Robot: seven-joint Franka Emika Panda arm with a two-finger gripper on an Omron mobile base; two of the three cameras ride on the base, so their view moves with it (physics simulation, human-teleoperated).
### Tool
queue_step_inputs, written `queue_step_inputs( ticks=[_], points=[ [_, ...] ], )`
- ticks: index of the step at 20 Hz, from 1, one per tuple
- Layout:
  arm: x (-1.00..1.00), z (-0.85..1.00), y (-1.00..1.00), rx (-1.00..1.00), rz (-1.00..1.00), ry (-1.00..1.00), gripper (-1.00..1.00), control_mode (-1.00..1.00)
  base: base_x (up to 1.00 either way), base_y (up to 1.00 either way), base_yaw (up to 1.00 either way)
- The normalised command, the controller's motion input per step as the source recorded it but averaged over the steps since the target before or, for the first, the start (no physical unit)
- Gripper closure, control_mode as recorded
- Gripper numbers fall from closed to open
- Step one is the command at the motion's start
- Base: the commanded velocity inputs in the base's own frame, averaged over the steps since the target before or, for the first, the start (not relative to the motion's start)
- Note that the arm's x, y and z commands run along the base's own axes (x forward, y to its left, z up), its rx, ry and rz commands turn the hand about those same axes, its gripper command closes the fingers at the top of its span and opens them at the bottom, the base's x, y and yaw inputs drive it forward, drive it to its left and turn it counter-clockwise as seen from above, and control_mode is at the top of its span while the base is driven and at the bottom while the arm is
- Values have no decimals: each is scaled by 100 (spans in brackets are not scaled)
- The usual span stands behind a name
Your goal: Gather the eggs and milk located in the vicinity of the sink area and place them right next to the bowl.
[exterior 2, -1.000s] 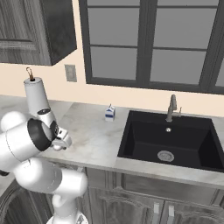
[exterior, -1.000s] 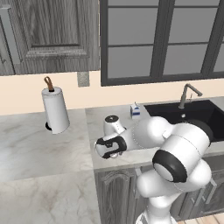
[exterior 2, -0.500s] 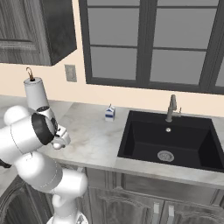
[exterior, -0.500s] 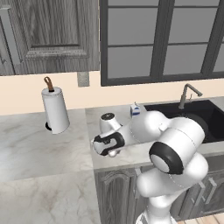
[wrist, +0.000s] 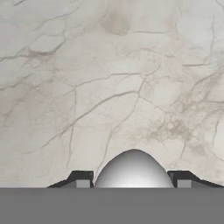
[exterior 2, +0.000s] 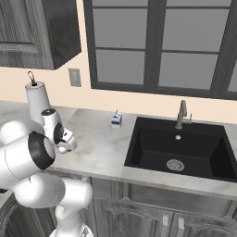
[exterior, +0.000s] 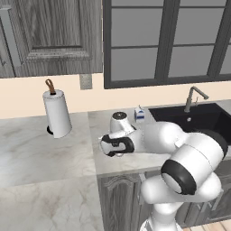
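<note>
Whitish, smooth egg (wrist: 133,168), bottom centre of the hand view, sits gripped between the gripper (wrist: 133,180) fingertips, rounded end toward veined marble counter (wrist: 109,87). Boxy milk carton (exterior: 139,114) stands upright, gable up, beside black rectangular sink (exterior: 198,119).

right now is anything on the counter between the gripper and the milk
Nothing visible stands on the counter between the gripper and the milk, which is near the sink. But the jaws are closed on an egg, so the gripper isn't free to take the carton.
</note>
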Motion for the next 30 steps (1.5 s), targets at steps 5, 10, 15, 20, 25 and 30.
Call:
queue_step_inputs(
  ticks=[5, 10, 15, 20, 25, 30],
  points=[
    [-17, 43, -52, 14, -3, -24, 100, -100, 0, 0, 0],
    [-9, 51, -42, 11, -6, -9, 100, -100, 0, 0, 0],
    [-15, 51, -33, 1, -8, 2, 100, -100, 0, 0, 0],
    [-18, 39, -30, 0, -10, 12, 100, -100, 0, 0, 0],
    [-23, 22, -24, 0, -14, 14, 100, -100, 0, 0, 0],
    [-29, 20, -24, 0, -18, 13, 100, -100, 0, 0, 0]
  ],
)
